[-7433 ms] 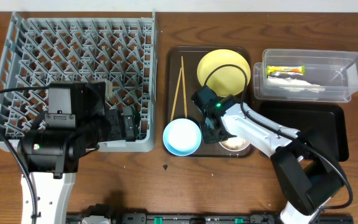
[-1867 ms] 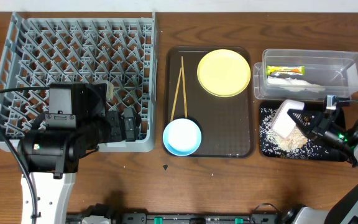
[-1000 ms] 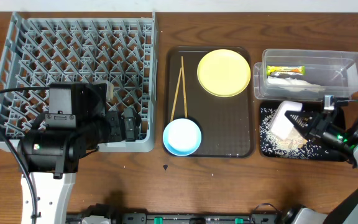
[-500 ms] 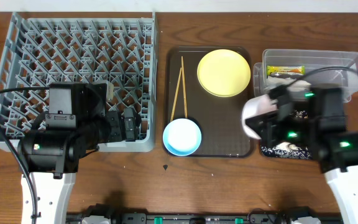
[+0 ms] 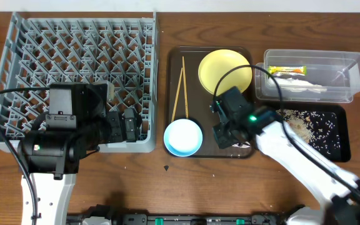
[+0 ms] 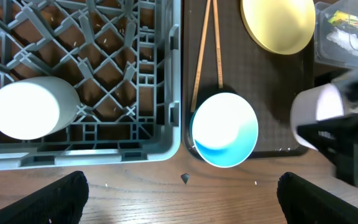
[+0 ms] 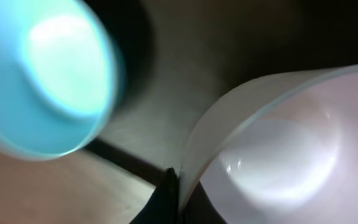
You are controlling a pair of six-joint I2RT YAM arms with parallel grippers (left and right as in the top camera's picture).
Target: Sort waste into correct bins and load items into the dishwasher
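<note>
My right gripper (image 5: 225,131) is shut on the rim of the white bowl (image 7: 278,149) and holds it over the right front of the dark brown tray (image 5: 195,94). The bowl also shows in the left wrist view (image 6: 316,109). The light blue bowl (image 5: 183,137) sits at the tray's front left, the chopsticks (image 5: 180,87) behind it, the yellow plate (image 5: 225,72) at the back right. Rice crumbs (image 5: 302,125) lie in the black tray (image 5: 339,147). The wrapper (image 5: 286,70) and white scrap (image 5: 299,84) lie in the clear tub (image 5: 355,62). My left gripper (image 6: 182,202) is open and empty by the grey rack (image 5: 74,56).
A white cup (image 6: 25,107) stands upside down in the rack's front row, under my left arm. A small dark speck (image 5: 166,167) lies on the wooden table in front of the brown tray. The right arm's cable crosses over the yellow plate.
My right gripper has carried the white bowl left from above the black tray to over the brown tray. Crumbs now lie uncovered in the black tray. The left arm has not moved.
</note>
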